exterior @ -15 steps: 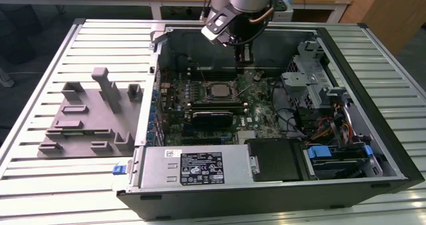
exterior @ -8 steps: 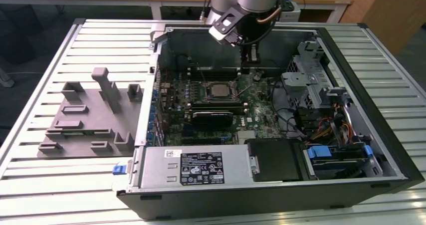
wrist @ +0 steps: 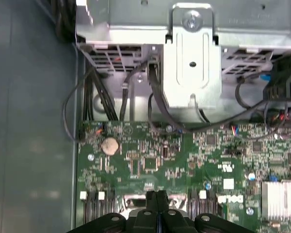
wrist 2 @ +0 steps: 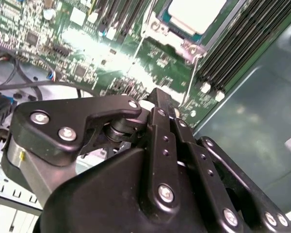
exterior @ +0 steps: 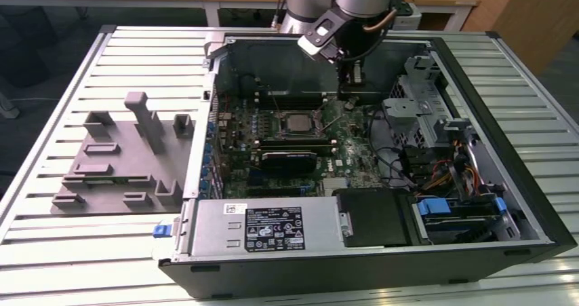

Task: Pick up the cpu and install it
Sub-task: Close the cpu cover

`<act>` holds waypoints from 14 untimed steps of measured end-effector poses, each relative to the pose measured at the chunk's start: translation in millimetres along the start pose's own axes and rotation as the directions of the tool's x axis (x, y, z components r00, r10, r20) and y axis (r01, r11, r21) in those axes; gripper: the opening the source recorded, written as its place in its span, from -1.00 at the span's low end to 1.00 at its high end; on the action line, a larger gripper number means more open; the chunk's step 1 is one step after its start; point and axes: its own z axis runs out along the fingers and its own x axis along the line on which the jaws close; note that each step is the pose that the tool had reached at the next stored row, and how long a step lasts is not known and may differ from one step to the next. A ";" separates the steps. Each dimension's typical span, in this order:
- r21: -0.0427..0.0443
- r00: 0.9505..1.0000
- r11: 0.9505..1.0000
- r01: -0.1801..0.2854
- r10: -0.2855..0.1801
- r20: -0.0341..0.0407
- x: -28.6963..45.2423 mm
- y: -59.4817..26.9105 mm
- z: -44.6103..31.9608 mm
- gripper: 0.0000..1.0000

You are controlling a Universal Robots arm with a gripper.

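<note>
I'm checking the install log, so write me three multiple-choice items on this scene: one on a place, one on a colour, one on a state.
1. Where is the cpu?
A. lying on the motherboard
B. on the grey fixture
C. between the tool's fingers

2. What colour is the motherboard?
A. red
B. green
C. white

3. How does the tool stand?
A. wide open
B. shut on the cpu
C. shut, holding nothing

Answers:
1. A: in the exterior view the silvery chip lies flat on the board.
2. B: the board is green in both wrist views.
3. C: in the first wrist view its fingers meet with nothing between them.
</note>
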 end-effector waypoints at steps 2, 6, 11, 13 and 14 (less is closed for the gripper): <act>0.000 1.000 1.000 0.000 0.000 0.000 0.1 4.9 0.2 -0.79; 0.000 1.000 1.000 0.000 0.000 0.000 0.2 12.2 1.6 -0.79; 0.000 1.000 1.000 0.000 0.000 0.000 0.4 14.7 10.2 -0.79; 0.000 1.000 1.000 0.000 0.000 0.000 0.4 15.0 13.8 -0.79; 0.000 1.000 1.000 0.000 0.000 0.000 0.4 14.9 15.6 -0.79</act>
